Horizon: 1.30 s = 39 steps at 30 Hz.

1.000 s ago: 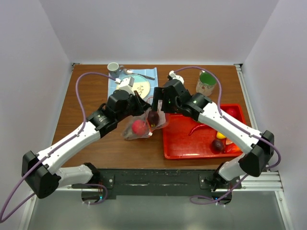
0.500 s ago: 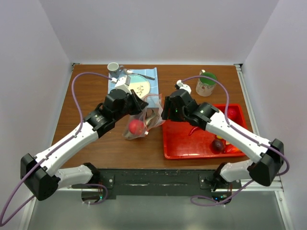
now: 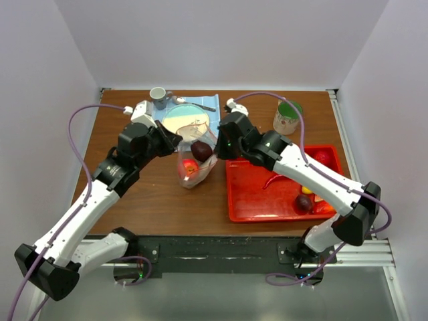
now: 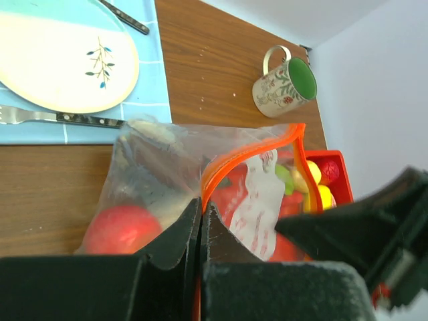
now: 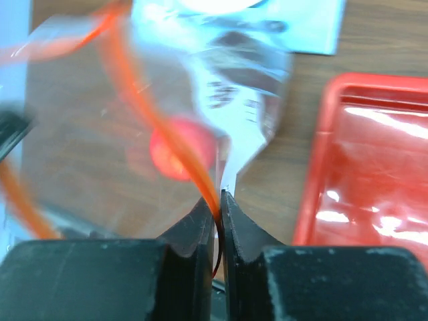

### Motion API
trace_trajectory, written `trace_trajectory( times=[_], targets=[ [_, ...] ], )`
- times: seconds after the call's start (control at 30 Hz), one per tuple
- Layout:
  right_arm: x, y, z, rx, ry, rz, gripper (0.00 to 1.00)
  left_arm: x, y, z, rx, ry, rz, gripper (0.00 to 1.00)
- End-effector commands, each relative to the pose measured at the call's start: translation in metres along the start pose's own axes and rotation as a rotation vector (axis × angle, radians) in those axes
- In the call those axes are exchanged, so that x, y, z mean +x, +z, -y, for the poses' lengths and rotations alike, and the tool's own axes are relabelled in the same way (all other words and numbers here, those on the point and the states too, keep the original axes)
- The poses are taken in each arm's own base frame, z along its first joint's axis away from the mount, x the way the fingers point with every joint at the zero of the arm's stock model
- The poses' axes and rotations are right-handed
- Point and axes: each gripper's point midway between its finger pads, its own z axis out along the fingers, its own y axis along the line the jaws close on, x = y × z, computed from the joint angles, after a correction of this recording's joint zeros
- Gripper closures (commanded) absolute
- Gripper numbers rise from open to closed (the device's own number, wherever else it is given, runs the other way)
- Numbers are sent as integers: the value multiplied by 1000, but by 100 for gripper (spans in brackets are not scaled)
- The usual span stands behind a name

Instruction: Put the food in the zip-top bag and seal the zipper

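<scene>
One clear crinkly bag (image 3: 206,170) hangs just left of the red tray (image 3: 267,200), mouth up, the mouth running left-right between your grippers. Inside: a red fruit (image 3: 188,167) and a dark purple fruit (image 3: 201,151). Left gripper (image 4: 201,212) and right gripper (image 5: 219,200) each clamp the orange-red zipper (image 4: 249,148); only the wrist views show that.

**Place setting, mug and tray on the table**

A brown wooden table (image 3: 134,194) carries a blue placemat (image 3: 211,117) near its far edge. On the mat lies a pale oval plate (image 4: 60,63) printed with a small leaf sprig. A spoon (image 4: 126,18) lies along one side of it and a fork (image 4: 63,118) along the opposite side. A small grey cup (image 3: 158,95) stands at the mat's far left corner. A flowered mug (image 3: 287,117), green inside, stands just beyond a red tray (image 3: 267,197) on the right.
</scene>
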Motion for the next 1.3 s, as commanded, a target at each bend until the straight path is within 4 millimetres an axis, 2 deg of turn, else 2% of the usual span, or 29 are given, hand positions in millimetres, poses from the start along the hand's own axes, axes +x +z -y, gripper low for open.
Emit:
trace_trajectory(
  times=[0.0, 0.1, 0.13, 0.17, 0.2, 0.23, 0.27, 0.3, 0.33, 0.37, 0.43, 0.47, 0.53, 0.57, 0.6, 0.73, 0.8, 1.0, 1.13, 1.27],
  targets=[
    [1, 4, 35, 84, 0, -6, 56, -9, -7, 18, 71, 49, 1, 100],
    [-6, -11, 42, 102, -4, 31, 24, 1, 2, 20, 90, 44, -39, 100],
    [-10, -21, 62, 193, -20, 56, 20, 3, 5, 20, 99, 42, -39, 100],
    [-12, -29, 73, 235, -19, 74, 16, 5, 8, 20, 102, 41, -44, 100],
    [-19, -47, 84, 259, -10, 113, 11, 8, 11, 18, 101, 40, -50, 100],
    [-22, -55, 104, 310, 14, 121, 10, 11, 15, 16, 104, 38, -51, 100],
    [-14, -56, 122, 348, 36, 111, 9, 15, 18, 17, 112, 35, -61, 100],
    [-17, -71, 133, 345, 76, 146, 8, 19, 22, 15, 111, 29, -72, 100],
    [-20, -73, 153, 384, 122, 165, 8, 20, 25, 16, 117, 25, -70, 100],
    [-5, -69, 169, 410, 142, 134, 9, 23, 27, 17, 126, 22, -80, 100],
    [-2, -71, 191, 451, 198, 149, 10, 23, 31, 18, 132, 16, -81, 100],
    [10, -65, 202, 478, 209, 127, 11, 23, 32, 18, 133, 14, -80, 100],
    [16, -55, 219, 518, 244, 128, 18, 22, 33, 20, 139, 11, -75, 100],
    [27, -47, 231, 546, 255, 105, 23, 22, 33, 20, 140, 11, -76, 100],
    [32, -40, 235, 550, 271, 85, 33, 21, 33, 20, 141, 10, -75, 100],
    [49, 4, 259, 589, 335, 8, 44, 18, 30, 23, 148, 10, -67, 100],
    [48, 15, 263, 605, 356, 12, 45, 17, 29, 24, 151, 10, -66, 100],
    [62, 47, 271, 641, 408, -36, 48, 14, 27, 23, 142, 6, -56, 100],
    [75, 55, 278, 673, 436, -63, 48, 14, 26, 23, 140, 6, -55, 100],
    [84, 52, 285, 708, 447, -61, 48, 14, 25, 23, 137, 8, -54, 100]
  ],
)
